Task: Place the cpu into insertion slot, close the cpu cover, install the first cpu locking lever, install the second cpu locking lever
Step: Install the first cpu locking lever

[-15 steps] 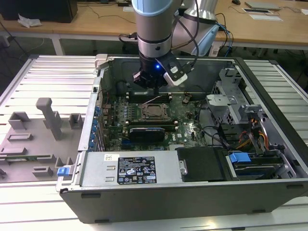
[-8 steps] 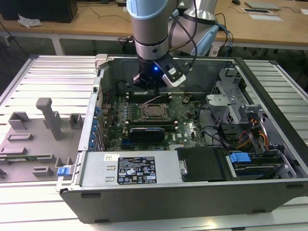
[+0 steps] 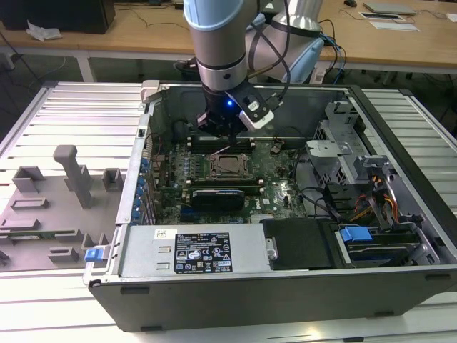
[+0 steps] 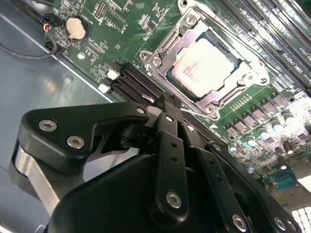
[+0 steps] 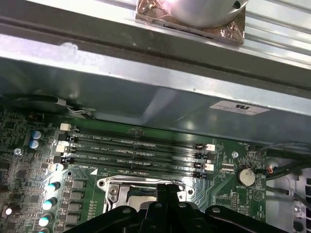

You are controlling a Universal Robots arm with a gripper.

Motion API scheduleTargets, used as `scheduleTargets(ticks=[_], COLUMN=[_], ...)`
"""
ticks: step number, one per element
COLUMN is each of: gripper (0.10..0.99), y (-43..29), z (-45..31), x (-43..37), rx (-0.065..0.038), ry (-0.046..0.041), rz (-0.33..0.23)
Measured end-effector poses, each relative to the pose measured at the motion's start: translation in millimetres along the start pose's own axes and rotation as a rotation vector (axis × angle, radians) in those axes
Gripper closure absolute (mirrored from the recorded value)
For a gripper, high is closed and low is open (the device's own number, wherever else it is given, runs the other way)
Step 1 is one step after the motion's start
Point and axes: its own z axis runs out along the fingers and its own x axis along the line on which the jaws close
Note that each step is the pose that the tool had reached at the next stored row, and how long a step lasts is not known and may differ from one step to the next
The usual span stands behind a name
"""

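- Black robot gripper [image 4: 166, 103] hangs low inside the big grey metal PC case [image 3: 285, 286], over the green circuit board [image 4: 121, 29].
- Its jaws are pressed together at the tips. Can't tell if sth thin is nipped between them.
- The tips sit just beside the silver ring of the socket, at the side near one bank of long black memory slots [image 5: 136, 145].
- Small flat square cpu [image 4: 204, 68] w/ pale silver top lies flat in the square black-rimmed insertion slot [image 3: 216, 166].
- Thin square silver cpu cover [image 4: 167, 53] is down over it; chip top shows thru the big window.
- A thin silver wire lever [image 4: 194, 112] runs from near the gripper tips along the socket edge.
- Round silver coin battery [image 4: 77, 28] sits on the board, well apart from the socket.
- In the exterior view the gripper [image 3: 227, 132] is right by the slot, on its far side.
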Motion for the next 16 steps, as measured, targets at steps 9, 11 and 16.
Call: scheduleTargets(ticks=[9,11,16], gripper=[0.98,0.98,0.98], y=[9.3,10.1,11.4], z=[9.4,10.8,13.2], x=[2.9,3.8,7.4], rx=[0.006,0.007,0.012], ry=[-0.0203,-0.0259,-0.0432], rz=[0.014,0.013,0.01])
